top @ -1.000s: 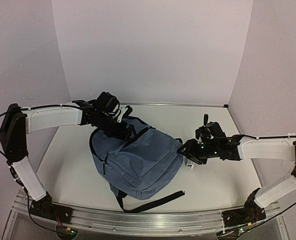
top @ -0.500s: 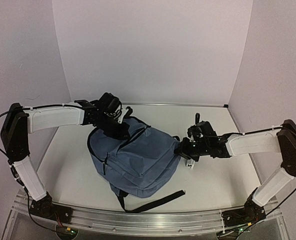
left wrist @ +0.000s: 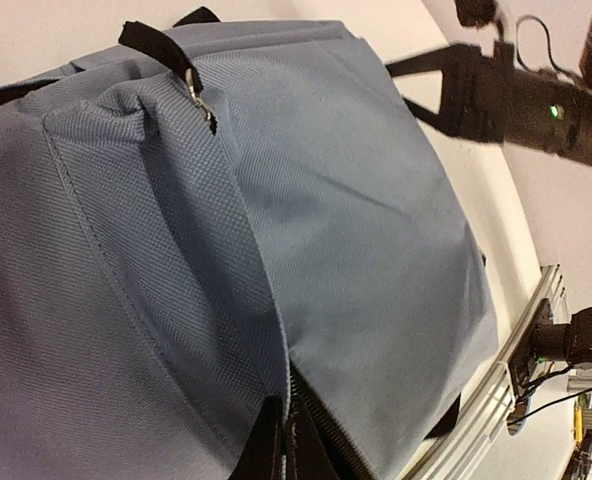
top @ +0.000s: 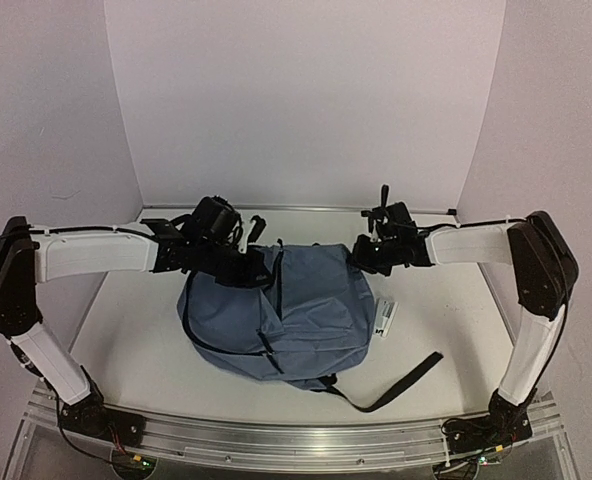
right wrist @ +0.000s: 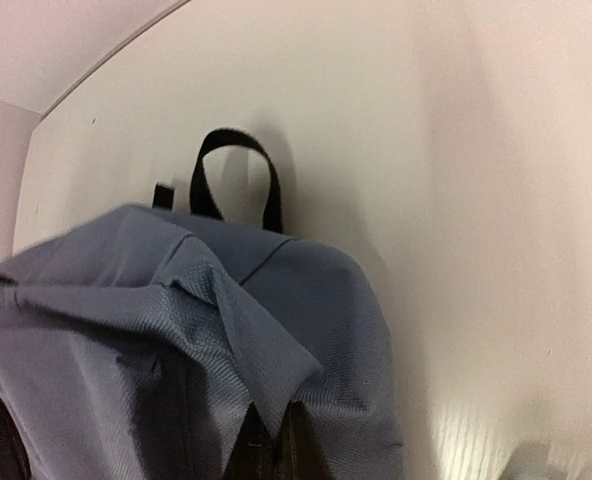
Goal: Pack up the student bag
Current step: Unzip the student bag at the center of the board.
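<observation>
Left gripper [top: 238, 264] is clamped on a thin pinch of cloth at the far-left top corner of the student bag [top: 281, 315], which lies mid-table between the arms. Risk: so small a bite of smooth-looking weave could slide out of the jaws under a pull. The bag is slate-blue woven fabric, soft and slumped, with a metal zip pull [left wrist: 202, 100] and a black carry loop [right wrist: 238, 175]. Right gripper [top: 364, 257] is closed on a tented fold at the far-right corner; an uneven lift would likely twist the bag. The loose black strap [top: 396, 385] at near right could snag.
</observation>
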